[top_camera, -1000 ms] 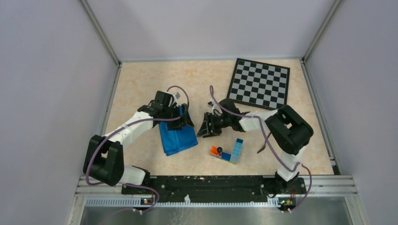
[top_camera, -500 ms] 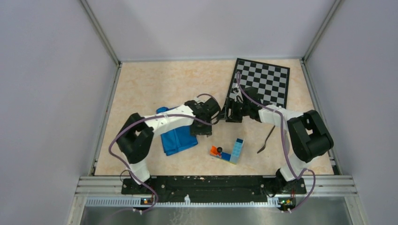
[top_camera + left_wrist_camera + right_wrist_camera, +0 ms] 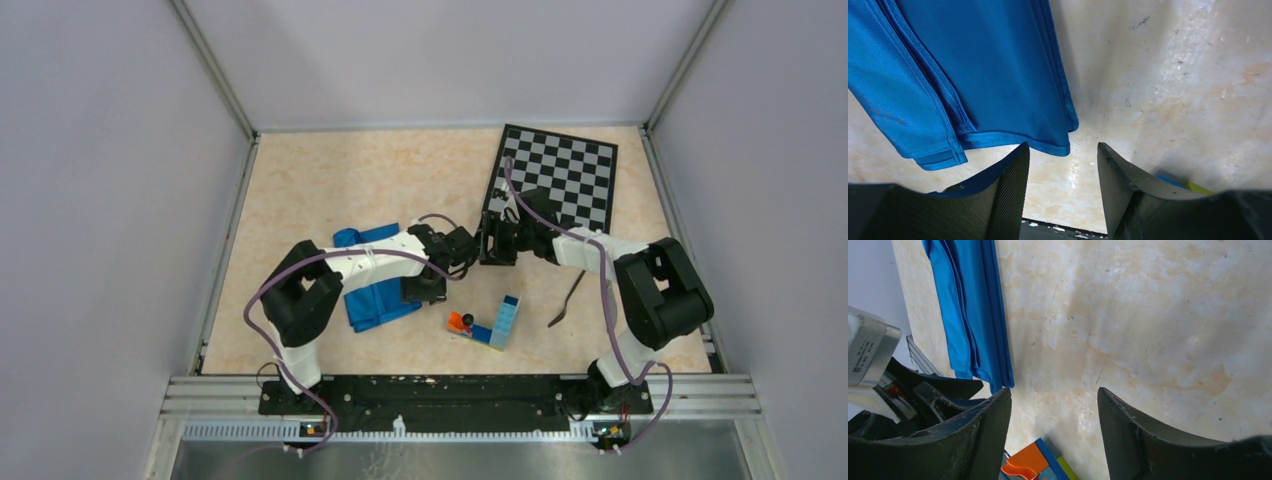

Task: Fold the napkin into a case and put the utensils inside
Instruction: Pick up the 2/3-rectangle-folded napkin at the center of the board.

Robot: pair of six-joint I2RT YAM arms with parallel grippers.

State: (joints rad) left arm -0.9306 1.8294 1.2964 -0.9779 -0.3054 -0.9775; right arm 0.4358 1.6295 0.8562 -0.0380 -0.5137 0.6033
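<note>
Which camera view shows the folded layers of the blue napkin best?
The left wrist view: the napkin fills its upper left, close and sharp, with the stacked hemmed edges plain. The right wrist view shows only a narrow slanted strip of it. In the top view it is small and partly hidden under the left arm.

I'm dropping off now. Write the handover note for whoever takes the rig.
Left gripper: open, empty, just off the napkin's edge.
Right gripper: open, empty, over bare table.
Napkin: folded in layers, left of centre.
Fork: lying on the table at right, outside the napkin.
Knife: not visible in any view.
Done: folding, at least partly.
Left: find the knife, put both utensils inside.
</note>
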